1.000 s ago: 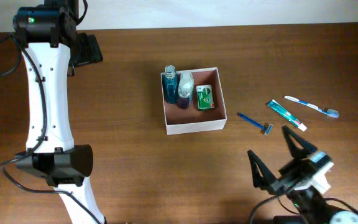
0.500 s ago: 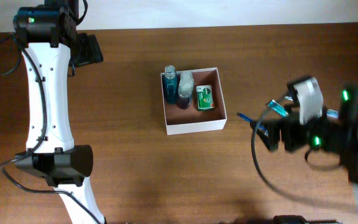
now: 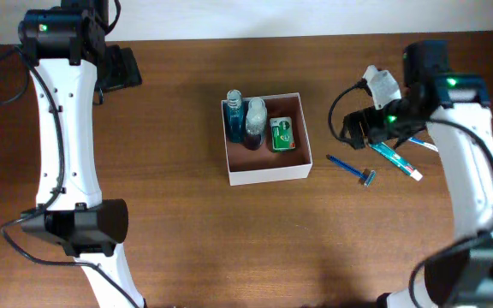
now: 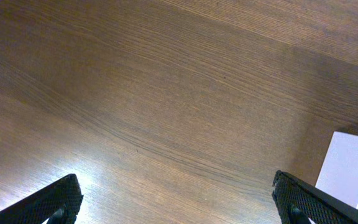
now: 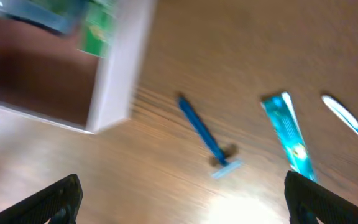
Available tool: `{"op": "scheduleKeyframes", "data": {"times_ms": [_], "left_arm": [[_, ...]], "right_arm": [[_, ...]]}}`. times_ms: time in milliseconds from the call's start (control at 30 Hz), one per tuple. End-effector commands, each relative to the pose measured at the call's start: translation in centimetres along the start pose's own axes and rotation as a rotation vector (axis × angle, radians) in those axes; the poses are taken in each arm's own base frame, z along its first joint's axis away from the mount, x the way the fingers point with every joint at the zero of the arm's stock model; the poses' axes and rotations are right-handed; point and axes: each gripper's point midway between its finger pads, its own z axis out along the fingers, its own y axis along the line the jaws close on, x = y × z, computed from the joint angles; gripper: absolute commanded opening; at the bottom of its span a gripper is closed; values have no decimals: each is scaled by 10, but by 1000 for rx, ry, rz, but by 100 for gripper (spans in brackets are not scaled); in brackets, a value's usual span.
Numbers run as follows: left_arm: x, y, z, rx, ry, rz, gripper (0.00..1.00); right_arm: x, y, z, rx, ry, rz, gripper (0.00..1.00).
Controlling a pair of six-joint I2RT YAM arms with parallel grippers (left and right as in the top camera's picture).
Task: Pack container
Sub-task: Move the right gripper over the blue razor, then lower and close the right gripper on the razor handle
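Observation:
The container [image 3: 268,174], a square white-walled box with a reddish-brown inside, sits mid-table. It holds a blue bottle [image 3: 234,116], a clear bottle [image 3: 254,120] and a green box [image 3: 282,134]. A blue razor [image 3: 351,169], a toothpaste tube [image 3: 395,160] and a toothbrush [image 3: 424,145] lie to its right. My right gripper [image 3: 356,130] is open and empty above the table between the container and these items. The right wrist view is blurred and shows the razor [image 5: 207,140], tube [image 5: 289,140], toothbrush [image 5: 350,121] and container wall [image 5: 120,68]. My left gripper [image 3: 125,68] is open and empty at the far left.
The left wrist view shows my open left gripper [image 4: 179,208] over bare wood, with a white corner of the container [image 4: 352,169] at its right edge. The left arm's white links run down the table's left side [image 3: 62,145].
My right arm has swung from the table's front edge up to the right of the container, over the razor and toothpaste. The left arm has not moved.

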Motion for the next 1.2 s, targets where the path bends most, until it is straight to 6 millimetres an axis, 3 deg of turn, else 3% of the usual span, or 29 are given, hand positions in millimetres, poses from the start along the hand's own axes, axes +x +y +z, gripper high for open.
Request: {"op": "scheduleKeyframes", "data": {"times_ms": [0, 267, 767, 1167], "left_arm": [[0, 2, -3, 1, -4, -14, 99], [0, 2, -3, 1, -4, -14, 99], [0, 2, -3, 1, -4, -14, 99], [0, 2, -3, 0, -4, -13, 99]], "right_arm": [[11, -33, 13, 148, 102, -5, 98], [27, -34, 41, 98, 208, -192, 99], [49, -36, 85, 89, 238, -257, 99], [53, -33, 114, 85, 267, -312, 98]]}}
